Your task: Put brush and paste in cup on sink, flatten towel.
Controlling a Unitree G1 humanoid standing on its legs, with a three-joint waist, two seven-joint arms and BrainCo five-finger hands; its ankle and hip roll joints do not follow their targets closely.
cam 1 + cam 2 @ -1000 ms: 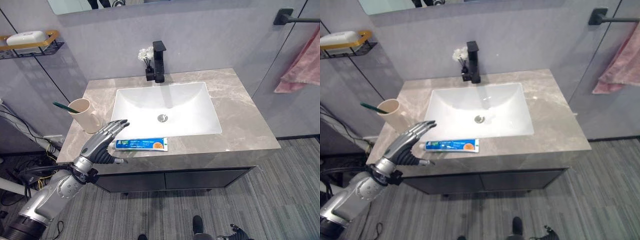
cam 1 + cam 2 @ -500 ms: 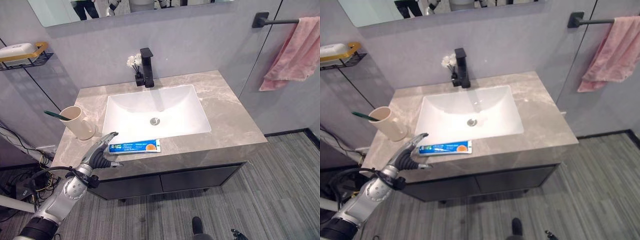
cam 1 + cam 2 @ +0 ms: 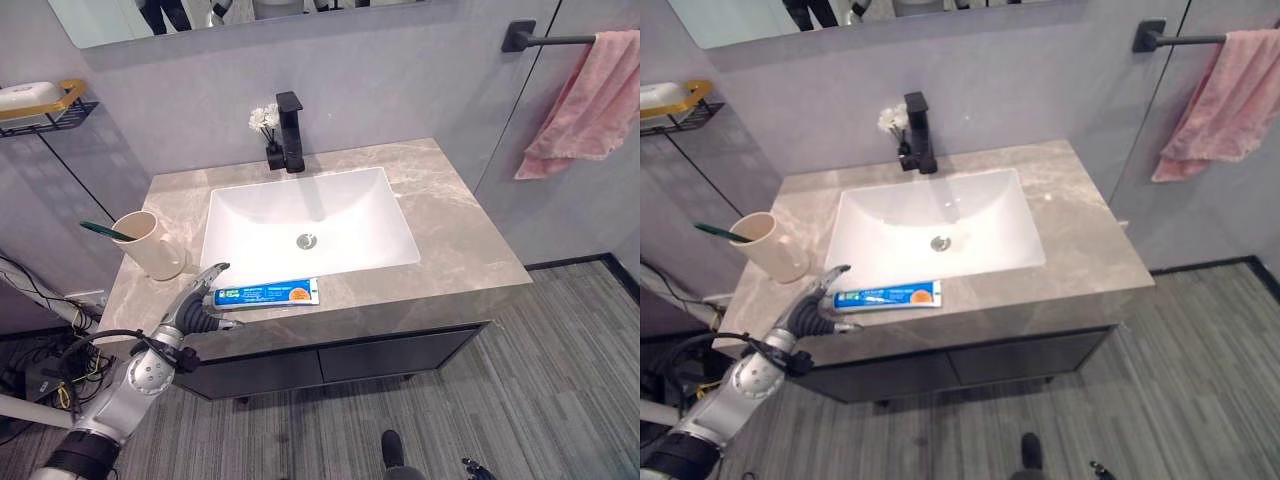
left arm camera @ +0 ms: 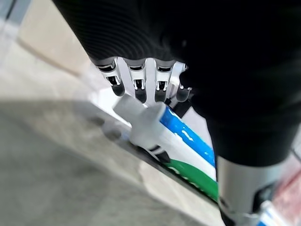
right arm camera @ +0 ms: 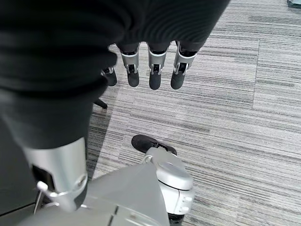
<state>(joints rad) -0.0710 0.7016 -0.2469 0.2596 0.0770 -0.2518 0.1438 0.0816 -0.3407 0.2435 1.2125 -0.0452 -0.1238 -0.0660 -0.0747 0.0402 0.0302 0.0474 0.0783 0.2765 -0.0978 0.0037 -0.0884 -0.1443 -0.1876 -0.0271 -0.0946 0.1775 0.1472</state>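
Here the marble surface [image 3: 455, 235] carries a white sink [image 3: 305, 225], with a pink towel [image 3: 585, 95] hanging bunched on the wall bar well beyond the left hand [image 3: 197, 303]. That hand rests at the front edge, fingers [image 4: 141, 89] straight and holding nothing. The toothpaste tube [image 3: 266, 293] lies just past its fingertips; the cup [image 3: 150, 246], with the toothbrush [image 3: 106, 231] inside, stands nearby. The right hand [image 5: 150, 70] hangs relaxed over the floor.

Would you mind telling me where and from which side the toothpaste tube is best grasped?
Probably across its narrow width near the left end, coming in level from the left: the toothpaste tube lies flat along the counter's front edge, long axis sideways, and the open left hand is already at that end.
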